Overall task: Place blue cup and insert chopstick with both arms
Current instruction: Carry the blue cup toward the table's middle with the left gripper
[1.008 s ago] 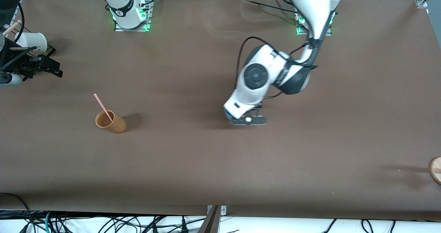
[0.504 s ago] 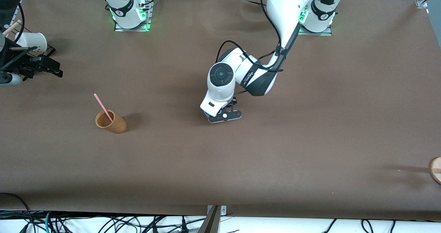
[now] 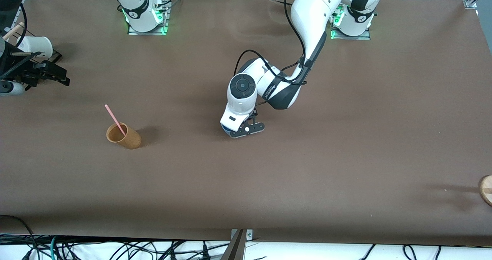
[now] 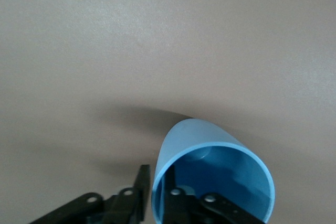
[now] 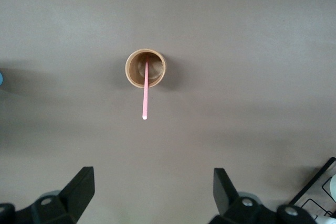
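Observation:
My left gripper (image 3: pixel 233 131) is low over the middle of the table and is opening to let go of the blue cup (image 3: pixel 224 128). In the left wrist view one finger is inside the cup (image 4: pixel 207 153) and one outside, loosening from its wall. The cup's open mouth faces the camera. The pink chopstick (image 3: pixel 115 119) leans in the tan cup (image 3: pixel 130 139), which stands toward the right arm's end. My right gripper (image 3: pixel 57 75) waits high over that end, open and empty. In the right wrist view my right gripper (image 5: pixel 153 184) looks down on the tan cup (image 5: pixel 129 72) and the chopstick (image 5: pixel 145 93).
A white cup (image 3: pixel 36 44) with a pale wooden stick (image 3: pixel 13 31) stands on a black rack (image 5: pixel 321 182) at the right arm's end. A round wooden object (image 3: pixel 486 190) sits at the table edge at the left arm's end.
My left arm has carried the blue cup a short distance toward the right arm's end, most of the way in the first half second. The right arm has not moved.

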You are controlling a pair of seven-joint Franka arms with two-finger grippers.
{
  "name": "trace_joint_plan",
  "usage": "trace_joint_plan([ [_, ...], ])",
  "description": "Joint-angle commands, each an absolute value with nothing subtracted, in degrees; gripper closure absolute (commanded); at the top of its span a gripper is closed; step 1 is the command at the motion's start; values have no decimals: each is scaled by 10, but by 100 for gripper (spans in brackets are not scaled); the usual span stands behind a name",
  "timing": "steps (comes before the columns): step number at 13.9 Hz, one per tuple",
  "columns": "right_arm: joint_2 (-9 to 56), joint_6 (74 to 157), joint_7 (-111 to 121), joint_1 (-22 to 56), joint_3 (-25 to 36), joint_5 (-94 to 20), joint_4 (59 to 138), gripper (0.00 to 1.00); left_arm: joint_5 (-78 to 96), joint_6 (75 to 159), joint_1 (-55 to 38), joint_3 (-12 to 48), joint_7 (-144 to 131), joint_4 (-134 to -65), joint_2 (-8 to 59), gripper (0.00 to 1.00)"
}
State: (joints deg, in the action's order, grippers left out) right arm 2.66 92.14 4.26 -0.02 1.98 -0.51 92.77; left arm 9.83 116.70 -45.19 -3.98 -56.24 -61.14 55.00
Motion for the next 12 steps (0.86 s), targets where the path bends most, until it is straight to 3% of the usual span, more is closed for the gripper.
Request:
trace_joint_plan([
  [1,27,910,36,-6,18,-9,919,0,120,1161,-456,-49,-568,-587,556,16],
  [2,27,910,36,-6,18,-9,919,0,126,1157,-454,-48,-565,-587,551,0],
  [12,26,909,36,-6,18,-9,919,0,148,1072,-382,-53,-468,-587,457,0],
])
